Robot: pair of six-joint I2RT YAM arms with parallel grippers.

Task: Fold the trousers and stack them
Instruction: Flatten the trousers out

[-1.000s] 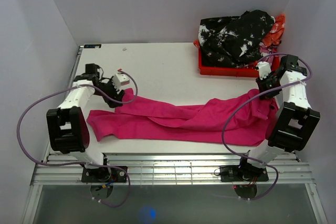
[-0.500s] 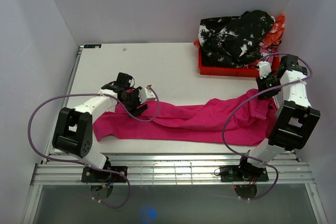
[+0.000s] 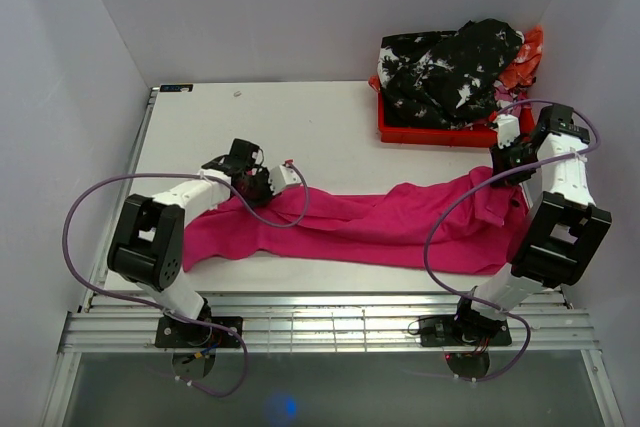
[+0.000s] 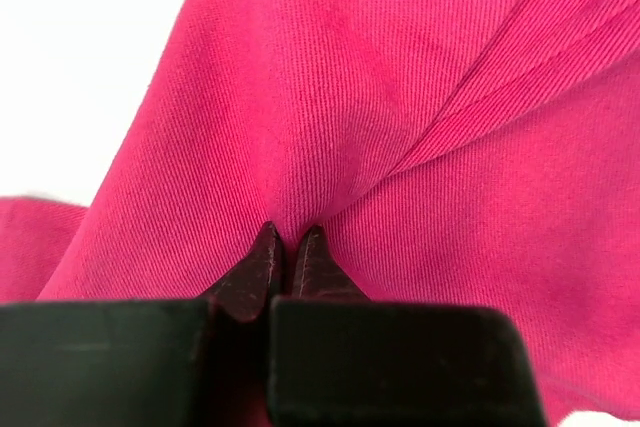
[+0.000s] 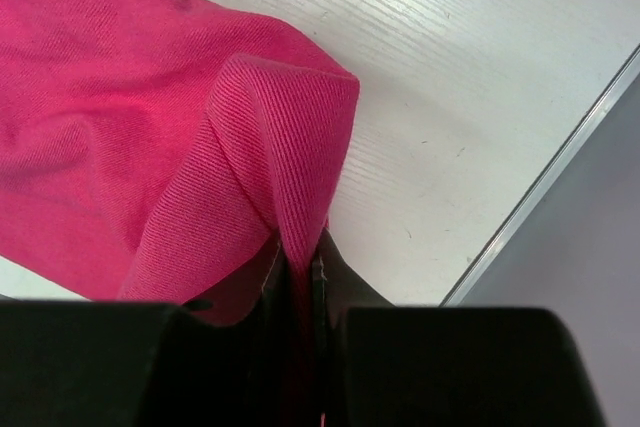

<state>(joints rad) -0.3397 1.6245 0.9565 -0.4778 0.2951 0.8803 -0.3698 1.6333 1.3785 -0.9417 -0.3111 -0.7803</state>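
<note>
The magenta-pink trousers [image 3: 380, 227] lie stretched left to right across the near half of the white table [image 3: 300, 127]. My left gripper [image 3: 262, 185] sits on their upper left part. In the left wrist view its jaws [image 4: 287, 237] are shut, with the pink cloth [image 4: 400, 97] puckering into the tips. My right gripper [image 3: 503, 162] holds the right end lifted off the table. The right wrist view shows its jaws [image 5: 298, 257] shut on a raised fold of the trousers [image 5: 270, 137].
A red crate [image 3: 450, 135] at the back right holds a heap of black-and-white printed cloth [image 3: 450, 67]. The table's right edge [image 5: 540, 197] runs close beside my right gripper. Grey walls stand on both sides.
My left gripper swung right from the trousers' left end onto the cloth and closed on it. The left end has bunched inward a little. The right arm stayed put.
</note>
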